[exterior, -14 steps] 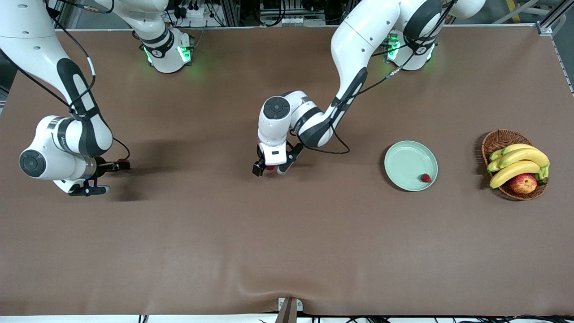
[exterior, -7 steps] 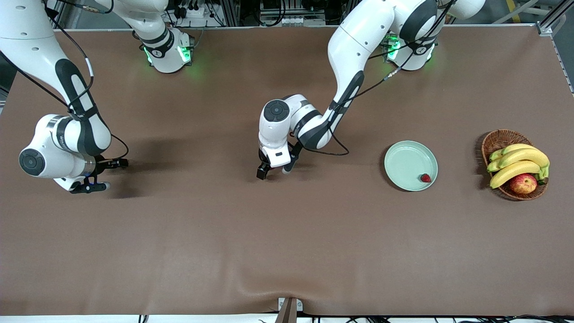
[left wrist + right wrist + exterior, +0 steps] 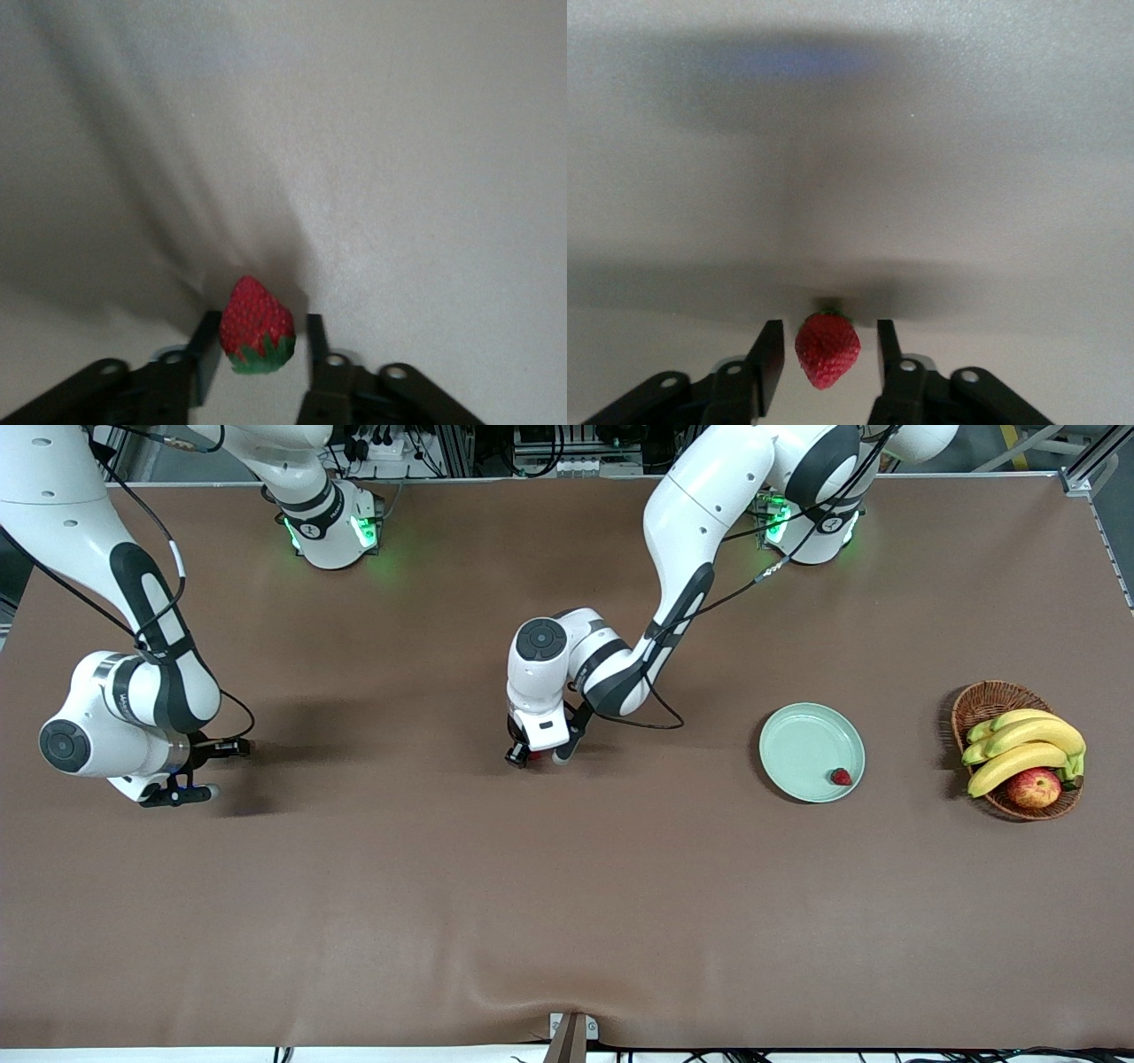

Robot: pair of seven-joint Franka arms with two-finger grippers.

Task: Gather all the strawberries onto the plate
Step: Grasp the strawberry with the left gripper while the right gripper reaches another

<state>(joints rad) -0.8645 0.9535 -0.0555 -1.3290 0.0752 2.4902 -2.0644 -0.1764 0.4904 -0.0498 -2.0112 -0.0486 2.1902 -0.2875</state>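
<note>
One strawberry point(image 3: 841, 777) lies in the pale green plate point(image 3: 797, 740), at the rim nearest the front camera. A second strawberry point(image 3: 255, 323) sits between the fingers of my left gripper point(image 3: 263, 328), low over the table's middle point(image 3: 535, 758). One finger touches it and a thin gap shows at the other. A third strawberry point(image 3: 827, 350) lies between the fingers of my right gripper point(image 3: 830, 335), with a gap on both sides. That gripper point(image 3: 205, 771) is down at the right arm's end of the table, and its berry is hidden in the front view.
A wicker basket point(image 3: 982, 701) with bananas point(image 3: 1023, 748) and an apple point(image 3: 1034, 786) stands past the plate at the left arm's end. A brown cloth covers the table, and it has a small wrinkle at the edge nearest the front camera.
The fingers of both grippers have drawn in around their strawberries. The left hand has shifted slightly toward the robots' bases. The right hand has barely moved.
</note>
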